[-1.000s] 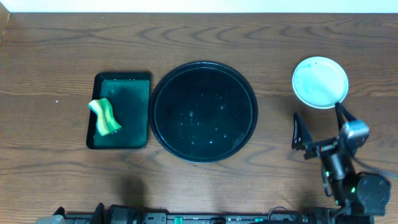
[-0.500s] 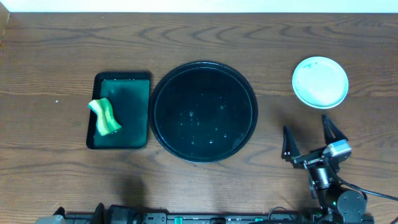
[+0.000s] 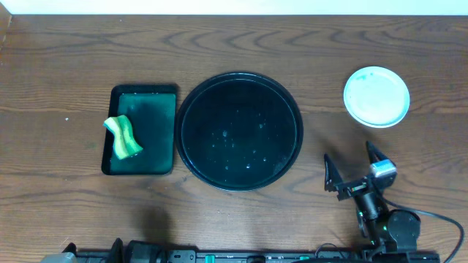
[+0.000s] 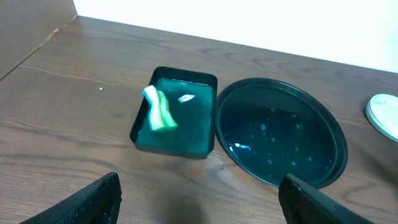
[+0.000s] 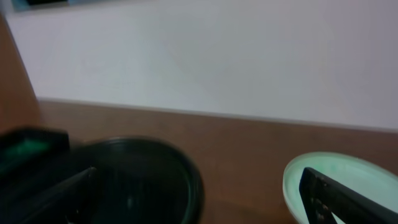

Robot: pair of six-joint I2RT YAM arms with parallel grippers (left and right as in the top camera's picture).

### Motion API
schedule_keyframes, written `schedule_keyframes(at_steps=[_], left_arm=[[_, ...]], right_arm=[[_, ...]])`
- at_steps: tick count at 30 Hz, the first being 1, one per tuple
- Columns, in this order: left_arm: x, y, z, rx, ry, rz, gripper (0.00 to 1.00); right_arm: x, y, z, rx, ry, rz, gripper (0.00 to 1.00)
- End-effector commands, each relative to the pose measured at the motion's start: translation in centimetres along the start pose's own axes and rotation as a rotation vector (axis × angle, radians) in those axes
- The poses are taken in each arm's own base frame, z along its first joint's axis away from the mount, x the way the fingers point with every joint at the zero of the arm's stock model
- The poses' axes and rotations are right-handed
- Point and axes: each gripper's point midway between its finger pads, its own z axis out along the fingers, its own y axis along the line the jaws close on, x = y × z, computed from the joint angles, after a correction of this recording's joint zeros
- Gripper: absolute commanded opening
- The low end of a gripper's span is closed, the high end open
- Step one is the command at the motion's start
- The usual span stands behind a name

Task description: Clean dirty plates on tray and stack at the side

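The count of the plates (image 3: 376,96) is blurred, perhaps 3 stacked; the left claw (image 4: 200,179) and right claw (image 3: 348,150) are spread wide, nothing held.

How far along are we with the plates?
Done: the large round glossy black tray holds only droplets; pale round plates sit right of it, count unclear. In hand: nothing; the left gripper and right gripper are open and empty, yellow-green sponge on the dark green rectangular tray. Left: seemingly nothing.

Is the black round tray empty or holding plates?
Empty: the tray shows only specks on its face; the plates sit apart on the table.
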Motion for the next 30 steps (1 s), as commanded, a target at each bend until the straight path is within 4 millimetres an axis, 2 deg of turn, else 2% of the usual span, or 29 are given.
schedule_keyframes(at_steps=[1,12,20,30], left_arm=[[0.03,0.06,0.1,-0.001,0.003,0.02,0.81],[0.03,0.06,0.1,-0.001,0.003,0.02,0.81],[0.03,0.06,0.1,-0.001,0.003,0.02,0.81],[0.03,0.06,0.1,-0.001,0.003,0.02,0.81]], right_arm=[[1.96,-0.61,-0.09,0.035,0.075,-0.003,0.99],[1.88,-1.48,-0.14,0.085,0.071,-0.006,0.99],[1.91,-0.88,-0.1,0.046,0.075,-0.12,0.99],[1.86,-0.91,-0.1,0.048,0.073,-0.109,0.99]])
